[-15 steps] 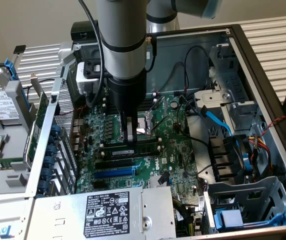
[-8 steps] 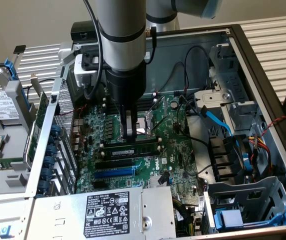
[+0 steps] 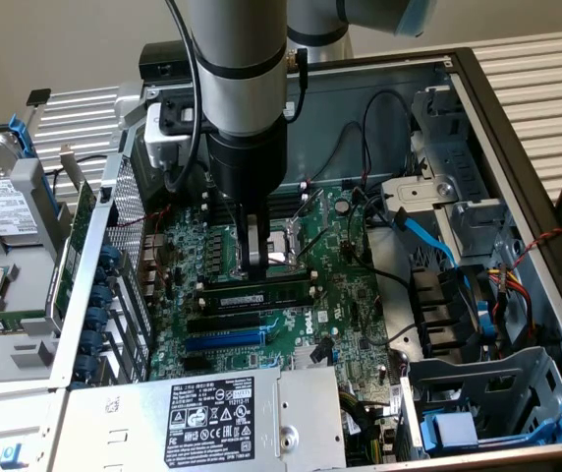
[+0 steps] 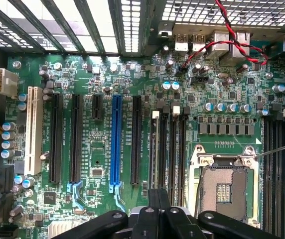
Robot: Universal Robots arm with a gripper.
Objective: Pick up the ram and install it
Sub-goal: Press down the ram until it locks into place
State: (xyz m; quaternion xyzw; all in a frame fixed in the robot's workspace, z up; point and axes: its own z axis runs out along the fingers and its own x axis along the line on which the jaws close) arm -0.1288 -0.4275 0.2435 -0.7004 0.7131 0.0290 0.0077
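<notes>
Your gripper [image 3: 257, 264] is pinched closed, empty, its tips just above the ram [image 3: 258, 294] seated in the motherboard [image 3: 360, 295] slot.

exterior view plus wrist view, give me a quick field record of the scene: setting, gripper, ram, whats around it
setting: open computer case, green motherboard inside
gripper: shut, pointing down over the memory slots beside the cpu socket
ram: long stick lying in a slot right under the gripper; whether it is fully seated cannot be told
cpu socket in wrist view: open metal frame
blue expansion slot, empty
power supply: silver box with a label, nearest the exterior camera
red and black wires: near the rear ports
</notes>
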